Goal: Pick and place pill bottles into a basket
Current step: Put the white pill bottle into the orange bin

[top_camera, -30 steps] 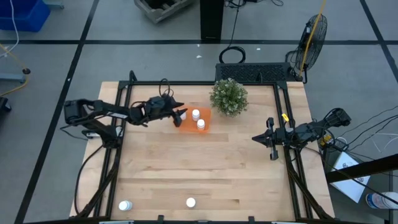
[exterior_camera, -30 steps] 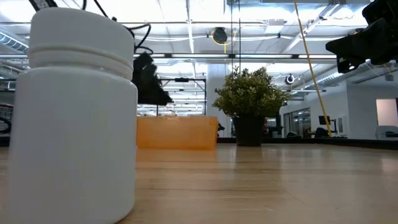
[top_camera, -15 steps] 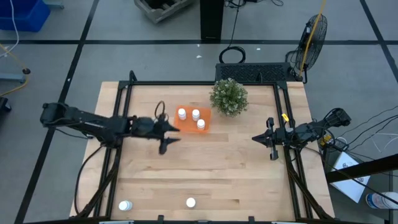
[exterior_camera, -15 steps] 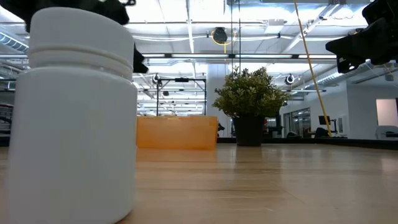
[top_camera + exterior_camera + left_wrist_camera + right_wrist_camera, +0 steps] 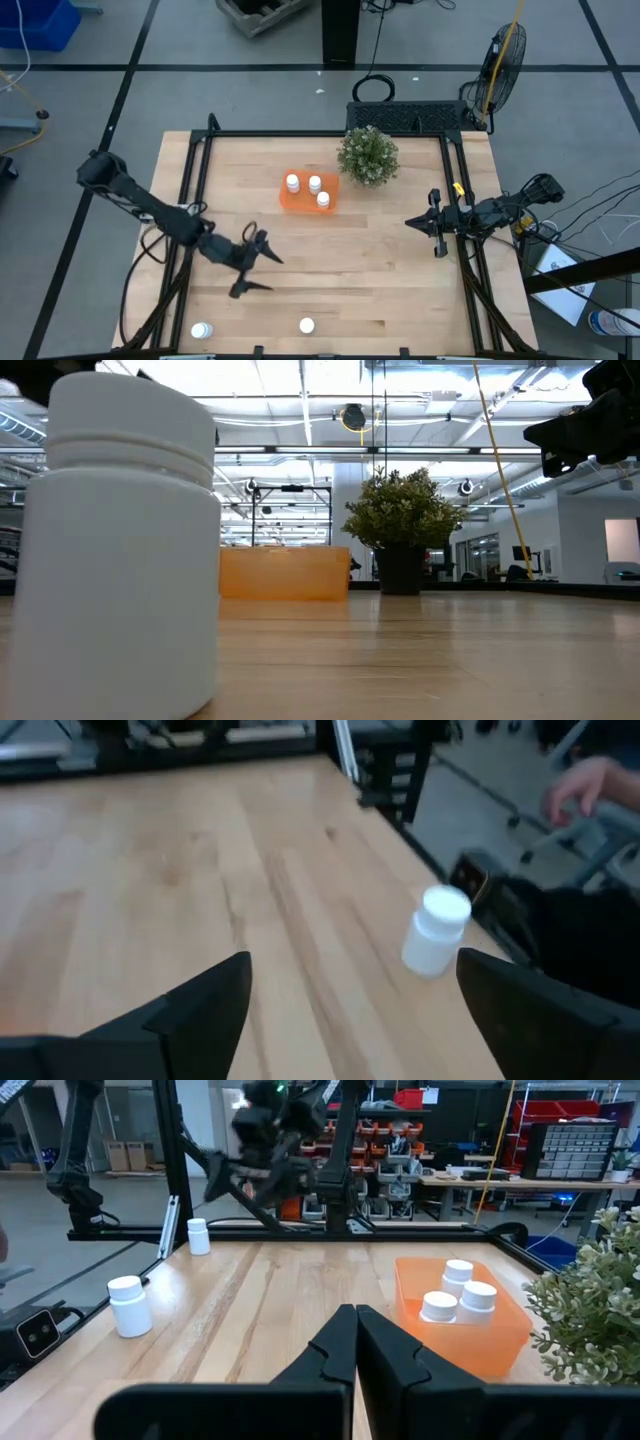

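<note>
Your shallow bright orange plastic basket [image 5: 309, 193] sits near the table's far edge, just beside the bushy green potted plant [image 5: 367, 155], and holds 3 small white round-capped pill bottles [image 5: 314, 184], all upright. The low view shows only the basket's front wall, so its contents are hidden there. 2 more bottles stand on the bare wood at the near edge, well apart from each other: the middle bottle [image 5: 307, 325] and the corner bottle [image 5: 201, 330]. 1 of them fills the left of the low view so closely that it blocks almost all of the left arm; you cannot tell there which bottle it is.

Your left gripper [image 5: 256, 266] hangs over the light wooden table [image 5: 380, 270] between the basket and the near bottles, fingers spread wide and holding nothing. Its wrist camera shows both dark fingers [image 5: 205, 1000] cut off by the frame, with 1 bottle ahead by the table's edge and a person's blurred hand [image 5: 585, 782] beyond it.

Your right gripper [image 5: 424, 224] waits by the table's right rail, fingers pressed together on nothing
</note>
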Action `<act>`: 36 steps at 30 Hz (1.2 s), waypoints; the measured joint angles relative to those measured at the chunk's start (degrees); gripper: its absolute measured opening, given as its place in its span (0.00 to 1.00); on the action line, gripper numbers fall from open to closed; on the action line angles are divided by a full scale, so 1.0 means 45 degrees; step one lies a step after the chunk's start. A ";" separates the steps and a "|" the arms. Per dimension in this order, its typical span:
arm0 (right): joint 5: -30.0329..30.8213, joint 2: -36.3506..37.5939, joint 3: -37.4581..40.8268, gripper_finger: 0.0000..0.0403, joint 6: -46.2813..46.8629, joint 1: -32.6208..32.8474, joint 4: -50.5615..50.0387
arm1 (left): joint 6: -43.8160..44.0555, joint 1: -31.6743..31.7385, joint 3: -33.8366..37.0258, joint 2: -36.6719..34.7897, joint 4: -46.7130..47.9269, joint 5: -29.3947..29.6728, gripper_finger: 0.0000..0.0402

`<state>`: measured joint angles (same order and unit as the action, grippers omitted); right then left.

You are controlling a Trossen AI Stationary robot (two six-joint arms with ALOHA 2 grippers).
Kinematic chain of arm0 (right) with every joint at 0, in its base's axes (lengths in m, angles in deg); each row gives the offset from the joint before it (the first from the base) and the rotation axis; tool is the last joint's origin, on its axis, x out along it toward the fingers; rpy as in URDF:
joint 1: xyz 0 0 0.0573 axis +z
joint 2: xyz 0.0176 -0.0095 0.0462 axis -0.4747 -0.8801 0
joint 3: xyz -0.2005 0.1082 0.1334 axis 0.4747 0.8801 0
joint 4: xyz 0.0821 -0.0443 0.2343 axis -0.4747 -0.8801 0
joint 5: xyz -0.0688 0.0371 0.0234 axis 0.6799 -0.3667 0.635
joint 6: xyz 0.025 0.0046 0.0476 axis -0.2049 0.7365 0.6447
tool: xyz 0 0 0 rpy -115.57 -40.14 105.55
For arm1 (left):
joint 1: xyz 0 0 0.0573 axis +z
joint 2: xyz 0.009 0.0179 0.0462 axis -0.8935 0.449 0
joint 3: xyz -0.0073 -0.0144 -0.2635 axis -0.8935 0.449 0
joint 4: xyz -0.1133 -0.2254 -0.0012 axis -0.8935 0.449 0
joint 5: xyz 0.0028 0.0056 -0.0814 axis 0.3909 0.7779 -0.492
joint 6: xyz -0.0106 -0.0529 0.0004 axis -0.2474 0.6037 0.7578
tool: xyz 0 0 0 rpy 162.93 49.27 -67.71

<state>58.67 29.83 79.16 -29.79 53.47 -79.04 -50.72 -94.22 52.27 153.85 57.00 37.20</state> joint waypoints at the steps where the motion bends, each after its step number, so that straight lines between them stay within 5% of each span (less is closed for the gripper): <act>1: 0.0000 0.0000 0.0000 0.00 0.0002 -0.0005 0.0005 | 0.0000 -0.0189 0.0019 0.0261 -0.0210 0.0117 0.90; 16: 0.0000 0.0000 0.0000 0.00 0.0002 -0.0004 0.0019 | 0.0219 -0.1476 -0.0001 0.4735 -0.5087 0.0267 0.90; 36: 0.0000 -0.0024 0.0073 0.00 -0.0001 -0.0001 0.1247 | 0.0183 -0.1572 -0.3013 0.7567 -0.3752 -0.0472 0.90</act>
<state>58.67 29.72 79.49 -29.80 53.46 -73.43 -49.90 -101.30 38.72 187.90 40.12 35.07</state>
